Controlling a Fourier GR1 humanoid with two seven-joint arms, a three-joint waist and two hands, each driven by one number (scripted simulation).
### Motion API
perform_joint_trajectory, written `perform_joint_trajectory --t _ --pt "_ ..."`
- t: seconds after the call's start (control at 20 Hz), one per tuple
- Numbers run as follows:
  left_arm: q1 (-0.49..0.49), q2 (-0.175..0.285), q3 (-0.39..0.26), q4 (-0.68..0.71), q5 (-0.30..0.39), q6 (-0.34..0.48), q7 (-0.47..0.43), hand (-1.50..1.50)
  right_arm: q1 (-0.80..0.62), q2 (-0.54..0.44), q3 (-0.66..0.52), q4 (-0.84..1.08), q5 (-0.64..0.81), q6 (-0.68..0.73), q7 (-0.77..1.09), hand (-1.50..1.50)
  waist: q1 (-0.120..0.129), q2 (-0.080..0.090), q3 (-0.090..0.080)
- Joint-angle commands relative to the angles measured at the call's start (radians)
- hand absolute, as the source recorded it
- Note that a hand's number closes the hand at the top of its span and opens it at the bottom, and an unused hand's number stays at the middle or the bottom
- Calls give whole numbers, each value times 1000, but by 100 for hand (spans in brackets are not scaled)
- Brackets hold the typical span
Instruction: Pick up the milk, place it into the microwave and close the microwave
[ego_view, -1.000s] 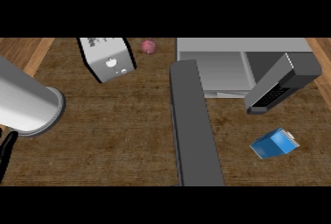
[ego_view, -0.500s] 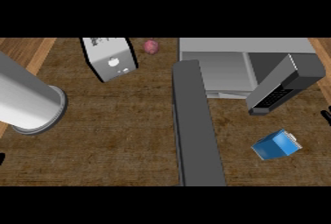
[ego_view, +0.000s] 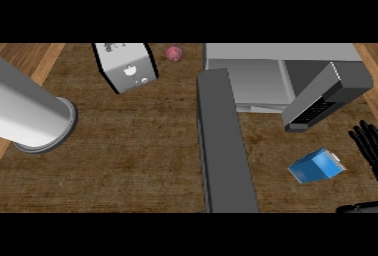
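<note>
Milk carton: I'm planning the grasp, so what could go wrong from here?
The milk carton sits upright beside the right hand at the view's right edge; the hand might nudge it away instead of enclosing it. The open microwave door juts out to the left of the carton, so a lift could clip it.

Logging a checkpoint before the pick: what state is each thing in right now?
Microwave: door open.
Milk: upright on the counter, outside the microwave, not held.
Right hand: open, beside the milk, not touching it.
Left hand: not in view.
</note>
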Motion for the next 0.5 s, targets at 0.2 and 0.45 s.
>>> perform_joint_trajectory --t 0.2,0.45 --pt "64 -17 35 -115 113 -57 -19 -150 -91 -13 51 381 208 -81 -299 -150 15 1 1" --pt "139 -50 25 -122 91 -116 -53 -150 -135 -82 56 565 280 -151 -444 -150 15 0 1"
